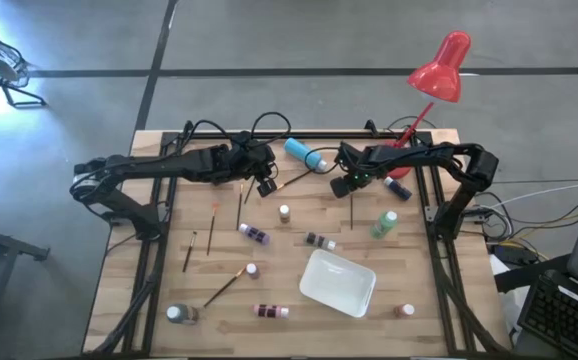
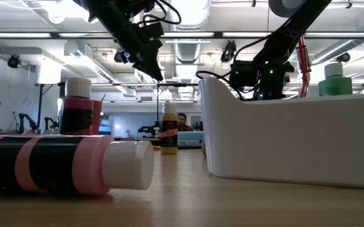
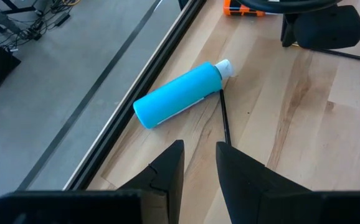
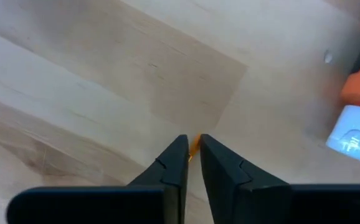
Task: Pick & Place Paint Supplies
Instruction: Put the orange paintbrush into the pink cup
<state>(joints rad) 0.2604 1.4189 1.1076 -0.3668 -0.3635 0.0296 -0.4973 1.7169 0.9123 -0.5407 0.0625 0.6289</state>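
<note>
Small white-capped paint bottles lie scattered on the wooden table, among them a teal one on its side at the far edge and a green one. Thin paintbrushes lie about the left half. My right gripper points steeply down at the table, shut on the end of a dark paintbrush. My left gripper hangs open above the table, short of the teal bottle and a dark brush beside it. My right gripper pinches an orange bit of the paintbrush between its two fingertips, coming from above and pointing down. In the high view the brush runs from the fingers toward the near edge. The fingers hide whether it is lifted off the wood.
A white tray stands near the front, right of centre. A red desk lamp rises at the far right corner. Bottles lie around the tray. In the low view a pink-and-black bottle lies close to the camera.
</note>
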